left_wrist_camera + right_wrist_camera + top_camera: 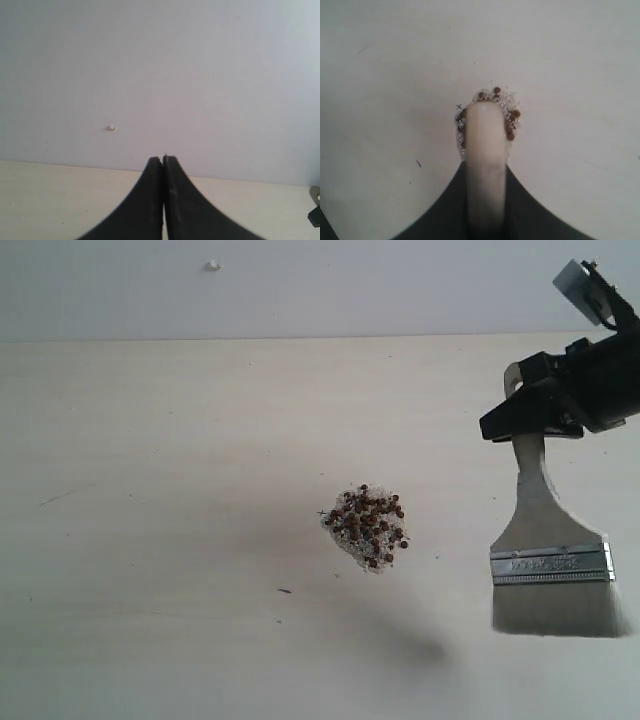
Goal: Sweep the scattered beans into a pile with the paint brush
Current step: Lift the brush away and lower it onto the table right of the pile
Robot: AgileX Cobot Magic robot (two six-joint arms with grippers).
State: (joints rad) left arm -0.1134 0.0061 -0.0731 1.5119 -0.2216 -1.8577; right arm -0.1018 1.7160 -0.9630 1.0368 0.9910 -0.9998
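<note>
Open table (150, 440) surrounds the pile (366, 528), the paint brush (552, 565) the only obstacle, well to its right

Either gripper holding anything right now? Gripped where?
Right gripper holds the paint brush by its cream handle, near the top end, with the tip poking out past the fingers. Left gripper is shut on nothing.

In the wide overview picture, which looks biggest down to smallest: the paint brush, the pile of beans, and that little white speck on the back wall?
1. paint brush, clearly largest, though it may sit nearer the camera.
2. pile, narrower than the brush head.
3. white speck, tiny and farther back.
</note>
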